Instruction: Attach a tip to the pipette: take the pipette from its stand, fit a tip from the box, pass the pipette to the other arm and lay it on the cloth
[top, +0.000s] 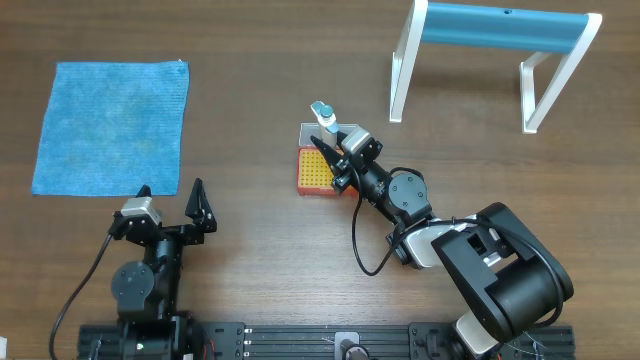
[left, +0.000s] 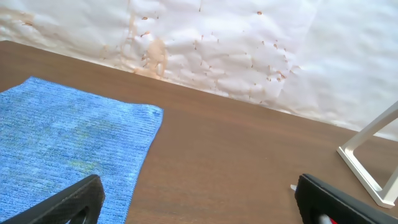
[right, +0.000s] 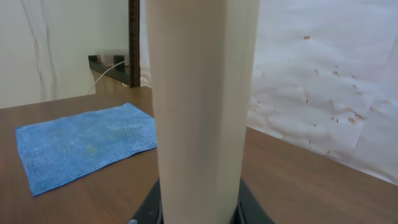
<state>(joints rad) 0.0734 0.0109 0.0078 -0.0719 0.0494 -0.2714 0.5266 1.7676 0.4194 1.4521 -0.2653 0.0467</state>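
My right gripper is shut on the cream pipette, holding it upright over the orange tip box at the table's middle. In the right wrist view the pipette's body rises straight up from between the dark fingers; its lower end and any tip are hidden. The blue cloth lies flat at the far left, also seen as the cloth and the cloth. My left gripper stands open and empty near the front left, just short of the cloth's near edge, its fingers wide apart.
The white-legged pipette stand with a blue top bar stands at the back right; one of its legs shows in the left wrist view. Bare wooden table lies between the cloth and the tip box. A white crumpled backdrop closes the far side.
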